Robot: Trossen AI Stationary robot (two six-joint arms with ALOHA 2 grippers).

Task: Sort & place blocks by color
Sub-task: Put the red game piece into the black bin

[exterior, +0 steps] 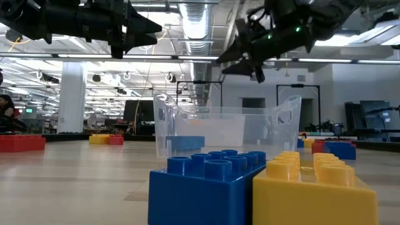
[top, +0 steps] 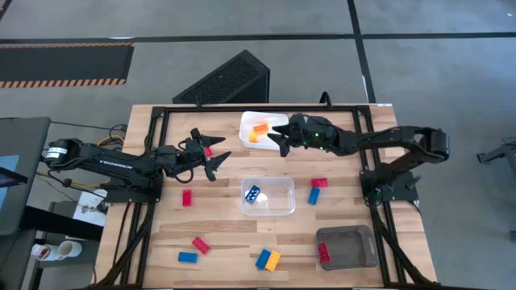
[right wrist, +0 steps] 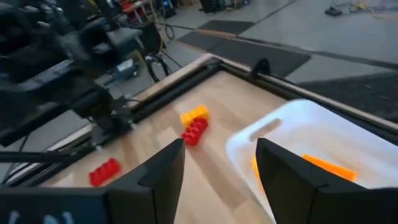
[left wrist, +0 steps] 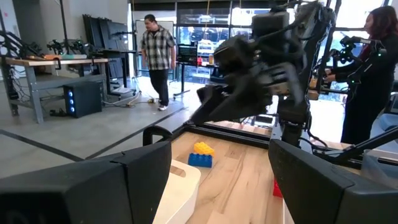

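Note:
My left gripper [top: 211, 153] hangs open above the table, left of the white tray [top: 251, 121]. A red block [top: 208, 151] shows below it, and the right wrist view shows that red block [right wrist: 194, 130] lying beside a yellow one [right wrist: 194, 114]. My right gripper [top: 282, 137] is open over the white tray's right edge, with its fingers [right wrist: 160, 173] empty. Orange blocks [top: 260, 131] lie in the white tray [right wrist: 311, 121]. The clear tray [top: 278, 208] holds a blue block [top: 253, 194]. The grey tray [top: 355, 242] holds a red block [top: 324, 252].
Loose blocks lie on the wooden table: red [top: 187, 197], red [top: 201, 245], blue [top: 187, 257], a blue and yellow pair [top: 268, 259], blue [top: 314, 194] and red [top: 319, 182]. A black frame [top: 242, 108] borders the table. People stand in the room beyond.

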